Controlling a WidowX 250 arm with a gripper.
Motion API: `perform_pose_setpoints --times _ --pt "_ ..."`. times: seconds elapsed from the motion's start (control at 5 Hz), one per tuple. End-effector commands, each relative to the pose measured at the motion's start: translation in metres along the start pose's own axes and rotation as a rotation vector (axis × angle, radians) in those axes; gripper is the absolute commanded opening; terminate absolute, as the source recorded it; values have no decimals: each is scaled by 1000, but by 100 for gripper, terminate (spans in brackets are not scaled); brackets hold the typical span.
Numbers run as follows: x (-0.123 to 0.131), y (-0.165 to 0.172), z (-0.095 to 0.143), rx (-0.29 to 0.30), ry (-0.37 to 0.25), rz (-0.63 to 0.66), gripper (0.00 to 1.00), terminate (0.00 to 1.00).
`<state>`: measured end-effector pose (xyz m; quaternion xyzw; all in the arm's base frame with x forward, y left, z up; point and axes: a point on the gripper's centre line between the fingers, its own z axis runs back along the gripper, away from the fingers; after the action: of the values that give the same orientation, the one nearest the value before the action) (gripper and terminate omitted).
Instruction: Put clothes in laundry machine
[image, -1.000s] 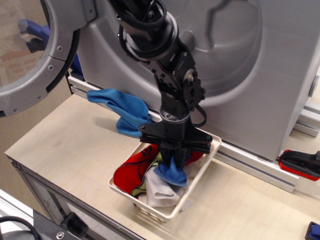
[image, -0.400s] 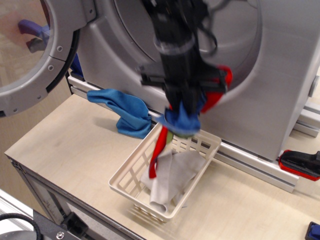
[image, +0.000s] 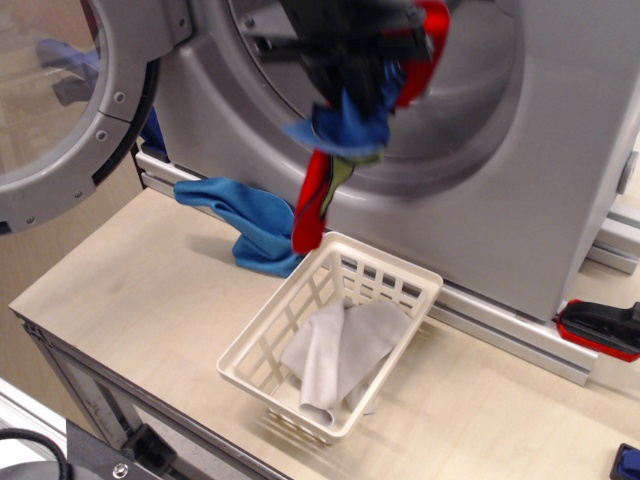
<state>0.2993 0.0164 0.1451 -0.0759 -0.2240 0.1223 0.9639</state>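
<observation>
My gripper (image: 350, 85) is blurred by motion at the top of the view, in front of the drum mouth of the silver-grey laundry machine (image: 560, 150). It is shut on the clothes (image: 345, 125): a blue piece on top, red fabric hanging down to about the basket's rim, and a lime-green piece between them. More red fabric shows by the gripper's right side (image: 425, 45). The round glass door (image: 80, 120) stands open at the left.
A white lattice basket (image: 270, 335) sits on the wooden table (image: 130, 290) and holds a plain light grey cloth (image: 335, 355). A plain bright blue cloth (image: 250, 220) lies against the machine's base. A red and black object (image: 600, 325) lies at the right edge.
My gripper has lifted the bundle out of the basket and up to the drum mouth. The grey cloth stayed in the basket. The blue cloth has not moved.
</observation>
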Motion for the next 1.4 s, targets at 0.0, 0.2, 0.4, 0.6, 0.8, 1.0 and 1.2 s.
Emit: perform_pose_setpoints --times 0.0,0.2,0.4,0.6,0.8,1.0,1.2 --pt "49 12 12 -58 -181 -56 0 0" --pt "62 13 4 -59 -202 -66 0 0" --pt "69 12 -13 -69 -281 -107 0 0" --pt "70 6 -28 -32 -348 -159 0 0" --pt "74 6 -44 7 -388 -174 0 0" --pt "83 8 -57 43 -417 -129 0 0" --pt "89 10 -61 97 -418 -113 100 0"
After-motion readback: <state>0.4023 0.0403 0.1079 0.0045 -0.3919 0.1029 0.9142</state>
